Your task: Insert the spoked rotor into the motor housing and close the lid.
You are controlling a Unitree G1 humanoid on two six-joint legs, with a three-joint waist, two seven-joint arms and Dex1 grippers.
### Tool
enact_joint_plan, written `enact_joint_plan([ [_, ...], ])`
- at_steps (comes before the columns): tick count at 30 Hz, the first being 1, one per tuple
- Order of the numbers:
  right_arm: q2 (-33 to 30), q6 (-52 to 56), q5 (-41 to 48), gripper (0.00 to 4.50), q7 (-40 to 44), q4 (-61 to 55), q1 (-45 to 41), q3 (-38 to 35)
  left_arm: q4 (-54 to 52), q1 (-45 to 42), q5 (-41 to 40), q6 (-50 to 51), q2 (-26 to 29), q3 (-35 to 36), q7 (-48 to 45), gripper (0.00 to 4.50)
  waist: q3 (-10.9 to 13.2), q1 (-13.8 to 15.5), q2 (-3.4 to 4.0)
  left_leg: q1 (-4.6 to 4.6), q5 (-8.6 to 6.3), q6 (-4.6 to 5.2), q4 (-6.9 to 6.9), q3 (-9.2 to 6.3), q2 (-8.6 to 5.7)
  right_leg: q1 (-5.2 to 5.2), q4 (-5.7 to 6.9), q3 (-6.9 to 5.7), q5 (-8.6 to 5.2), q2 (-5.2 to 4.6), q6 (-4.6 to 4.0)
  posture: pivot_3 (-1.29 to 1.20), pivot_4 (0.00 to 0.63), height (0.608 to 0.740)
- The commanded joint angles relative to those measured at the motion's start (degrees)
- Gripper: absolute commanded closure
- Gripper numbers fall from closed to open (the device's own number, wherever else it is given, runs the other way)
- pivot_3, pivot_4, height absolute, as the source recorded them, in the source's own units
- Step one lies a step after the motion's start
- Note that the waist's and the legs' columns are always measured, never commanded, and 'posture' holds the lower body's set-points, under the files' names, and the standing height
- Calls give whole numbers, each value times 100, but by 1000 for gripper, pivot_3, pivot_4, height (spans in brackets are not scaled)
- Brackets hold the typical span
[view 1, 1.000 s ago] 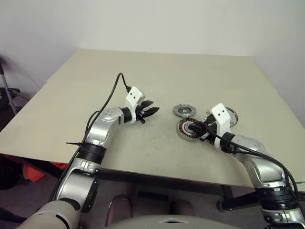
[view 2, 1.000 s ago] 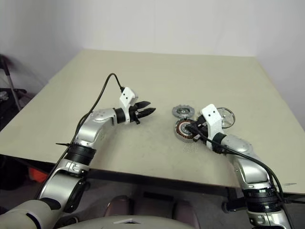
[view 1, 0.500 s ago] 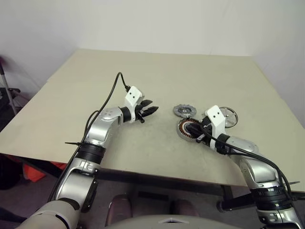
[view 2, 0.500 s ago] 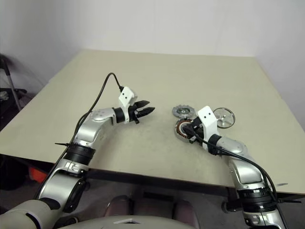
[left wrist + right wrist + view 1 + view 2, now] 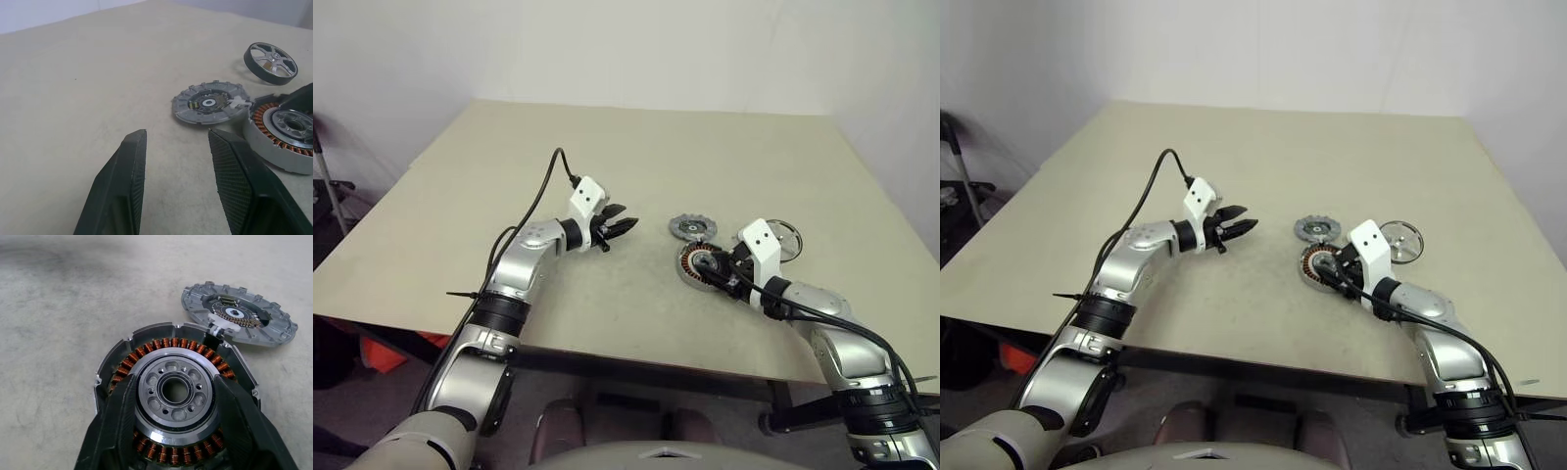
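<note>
Since a second ago the right gripper [image 5: 173, 396] has parted its fingers, which now stand apart astride the motor housing [image 5: 176, 391] on the table [image 5: 607, 157]. Beside the housing lies the lid [image 5: 692, 227], with the spoked rotor [image 5: 785, 240] just beyond. Well apart, the left gripper [image 5: 625, 224] hovers, jaws apart, empty.

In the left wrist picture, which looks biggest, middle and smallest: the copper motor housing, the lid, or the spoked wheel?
1. Motor housing, though it is nearest and partly cut off.
2. Lid.
3. Spoked rotor, the farthest, so it may only look smallest.
</note>
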Motion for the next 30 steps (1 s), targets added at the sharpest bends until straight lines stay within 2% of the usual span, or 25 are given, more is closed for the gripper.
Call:
enact_joint_plan([
  [1, -12, -54, 65, 1869, 6, -312, -42, -101, -47, -121, -17, -133, 29, 60, -8, 2376, 0, -1, 0, 0, 0, 0, 0, 0, 0, 0, 0, 0, 0, 0, 0, 0, 0, 740],
  [8, 77, -2, 258, 1869, -90, -283, -277, -324, -25, -120, -5, -156, 23, 61, 1, 2376, 0, -2, 0, -1, 0, 0, 0, 0, 0, -1, 0, 0, 0, 0, 0, 0, 0, 740],
  [14, -51, -148, 80, 3859, -364, 118, -504, -681, -39, -90, 4, -168, 16, 60, 23, 2376, 0, 0, 0, -2, 0, -1, 0, 0, -1, -1, 0, 0, 0, 0, 0, 0, 0, 740],
  [18, -208, -209, 12, 3859, -863, 743, -920, -1306, -28, -88, 13, -178, -2, 53, 50, 2376, 0, 1, 0, -3, 1, -1, 1, 1, -4, -2, 0, 0, 0, -1, 0, 0, 0, 740],
  [26, -478, 595, 580, 3859, -1337, 1690, -1409, -2640, -14, -81, 28, -180, -39, 37, 75, 2376, 0, 4, 1, -3, 1, -1, -1, 1, -2, -2, 0, -1, 0, 1, 0, 0, 0, 740],
  [28, -572, 747, 675, 3480, -1312, 1906, -1362, -2846, -12, -78, 33, -181, -44, 31, 77, 2376, 0, 4, 1, -4, 1, -1, 0, 1, -3, -2, 0, 0, 0, 0, 0, 0, 0, 740],
  [30, -495, 1146, 1025, 2901, -1374, 2062, -1344, -3215, -7, -78, 43, -178, -42, 22, 78, 2376, 0, 4, 1, -3, 1, -1, 0, 2, -4, -2, 0, 0, 0, 0, 0, 0, 0, 740],
])
